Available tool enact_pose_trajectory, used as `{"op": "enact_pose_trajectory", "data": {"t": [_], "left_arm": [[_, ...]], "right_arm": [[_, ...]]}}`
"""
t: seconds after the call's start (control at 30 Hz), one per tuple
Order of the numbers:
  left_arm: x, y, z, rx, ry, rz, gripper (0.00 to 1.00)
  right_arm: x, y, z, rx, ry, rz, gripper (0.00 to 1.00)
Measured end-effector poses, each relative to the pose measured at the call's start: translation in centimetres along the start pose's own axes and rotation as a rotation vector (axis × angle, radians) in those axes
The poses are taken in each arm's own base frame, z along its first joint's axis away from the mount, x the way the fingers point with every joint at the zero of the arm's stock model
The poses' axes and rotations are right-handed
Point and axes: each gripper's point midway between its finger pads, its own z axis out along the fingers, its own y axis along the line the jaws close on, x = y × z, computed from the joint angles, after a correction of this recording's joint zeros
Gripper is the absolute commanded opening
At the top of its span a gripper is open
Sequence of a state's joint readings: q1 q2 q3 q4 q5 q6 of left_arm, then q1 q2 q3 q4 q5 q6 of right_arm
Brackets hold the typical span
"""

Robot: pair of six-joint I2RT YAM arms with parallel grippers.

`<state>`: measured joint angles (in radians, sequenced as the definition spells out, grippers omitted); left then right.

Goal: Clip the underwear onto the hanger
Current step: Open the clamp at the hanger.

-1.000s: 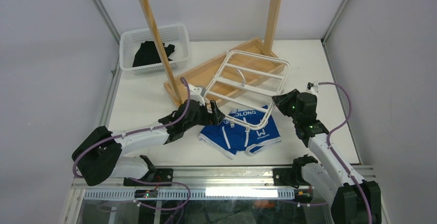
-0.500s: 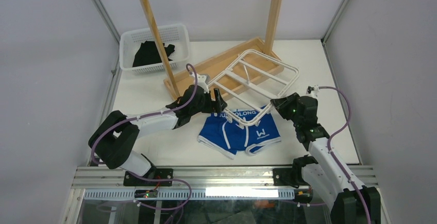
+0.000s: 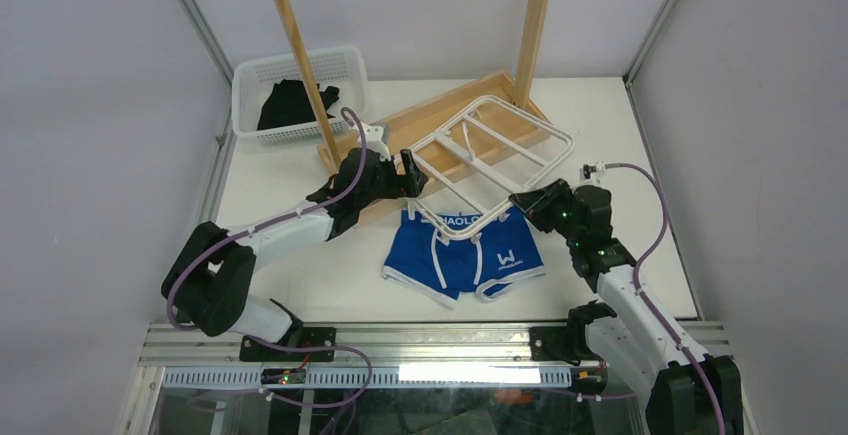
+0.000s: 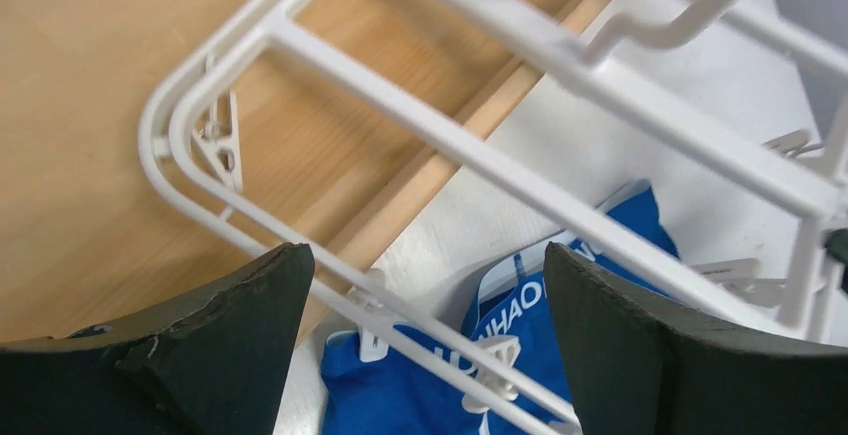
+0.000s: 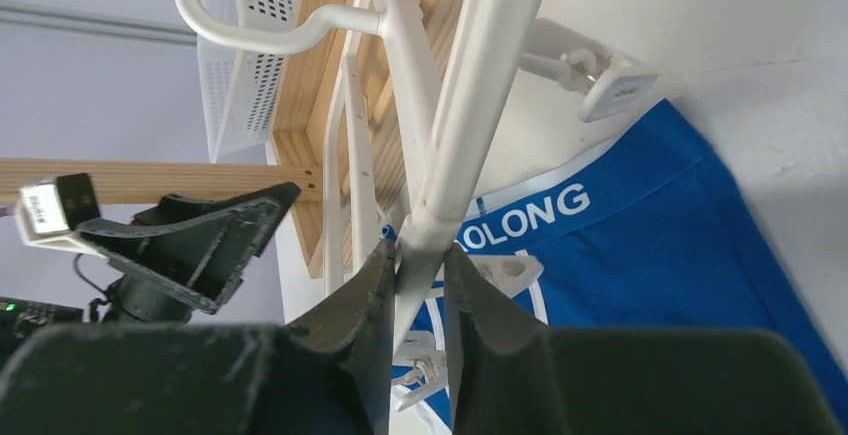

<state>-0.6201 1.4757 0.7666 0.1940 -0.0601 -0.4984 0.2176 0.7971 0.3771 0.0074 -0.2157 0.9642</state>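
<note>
My left hand point(image 3: 405, 177), centre-left, is spread wide at the hanger's point(image 5: 490, 75) left corner, gripping nothing. The underwear point(image 3: 462, 260) lies flat on the bench just below centre, its waistband under the near rail. My right hand point(image 3: 527, 205) pinches that rail from the right.

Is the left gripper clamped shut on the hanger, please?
No, the left gripper stands wide open, with the hanger rail showing between its separated fingers.
</note>
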Motion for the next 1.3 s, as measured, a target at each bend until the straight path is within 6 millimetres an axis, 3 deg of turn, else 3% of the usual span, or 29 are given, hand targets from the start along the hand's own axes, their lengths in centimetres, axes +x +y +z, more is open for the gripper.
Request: {"op": "enact_pose_trajectory", "data": {"t": [0.23,0.43,0.63,0.77,0.9,1.1,1.3], "left_arm": [[-4.3,-2.0,-3.6,0.051,-0.113,0.039,0.88],[-6.1,-5.2,-5.7,0.161,-0.117,0.138,0.87],[-3.1,-11.8,-6.5,0.344,-0.024,0.292,0.86],[-0.2,-14.5,-5.5,0.409,0.057,0.363,0.86],[2.1,-15.4,-4.8,0.424,0.128,0.414,0.82],[3.2,-17.3,-3.0,0.443,0.168,0.467,0.74],[5.0,-16.8,-1.5,0.427,0.231,0.503,0.67]], "right_arm": [[1.2,0.8,0.2,-0.021,0.043,0.001,0.03],[1.3,2.7,0.0,-0.069,0.051,-0.016,0.06],[1.1,3.5,0.0,-0.092,0.045,-0.019,0.06],[1.1,3.6,0.0,-0.093,0.046,-0.02,0.06],[1.1,3.6,0.0,-0.093,0.046,-0.02,0.06],[1.2,3.6,0.0,-0.093,0.046,-0.02,0.06],[1.2,3.6,-0.1,-0.092,0.047,-0.021,0.06]]}}
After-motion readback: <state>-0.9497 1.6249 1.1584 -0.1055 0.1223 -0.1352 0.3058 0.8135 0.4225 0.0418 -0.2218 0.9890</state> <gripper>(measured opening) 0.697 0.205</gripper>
